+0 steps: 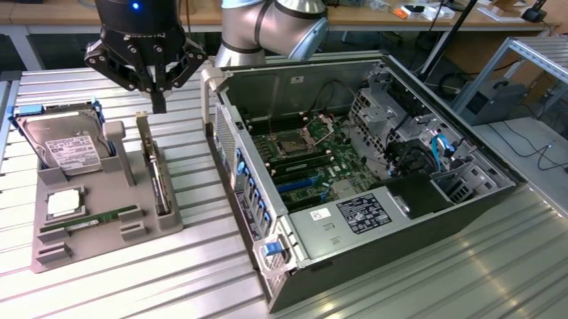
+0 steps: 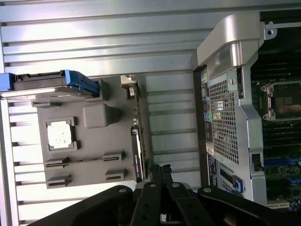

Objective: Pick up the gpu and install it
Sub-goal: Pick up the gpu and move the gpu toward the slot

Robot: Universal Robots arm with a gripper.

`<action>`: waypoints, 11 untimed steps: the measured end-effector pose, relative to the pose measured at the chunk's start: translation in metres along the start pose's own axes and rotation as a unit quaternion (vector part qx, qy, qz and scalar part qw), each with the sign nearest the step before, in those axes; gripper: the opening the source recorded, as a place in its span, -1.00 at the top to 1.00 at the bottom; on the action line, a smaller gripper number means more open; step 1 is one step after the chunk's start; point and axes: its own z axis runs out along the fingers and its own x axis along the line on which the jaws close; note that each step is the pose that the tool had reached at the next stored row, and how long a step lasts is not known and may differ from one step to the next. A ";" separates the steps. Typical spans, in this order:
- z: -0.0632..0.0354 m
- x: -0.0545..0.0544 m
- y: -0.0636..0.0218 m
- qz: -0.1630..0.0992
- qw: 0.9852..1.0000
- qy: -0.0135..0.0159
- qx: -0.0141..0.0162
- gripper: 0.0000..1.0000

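The gpu stands on its long edge in a slot of the grey holder, its pale tan end bracket pointing up at the far end. My gripper hangs well above the card's near end, fingers shut together with nothing between them. In the wrist view the gpu is a thin dark strip on the holder, with its bracket at one end. The shut gripper hovers over the card's other end.
The holder also carries a silver hard drive in a blue caddy, a processor and a green memory stick. The open computer case lies on the exterior view's right, motherboard exposed. Everything rests on a ribbed metal table.
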 end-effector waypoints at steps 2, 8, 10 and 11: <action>0.0000 0.000 0.0000 0.000 1.000 0.000 0.000 0.79; 0.0000 0.000 0.0000 0.000 1.000 0.000 0.000 0.04; 0.0000 0.000 0.0000 0.000 1.000 0.000 0.000 0.04; 0.0002 0.000 0.0000 0.000 1.000 0.000 0.000 0.04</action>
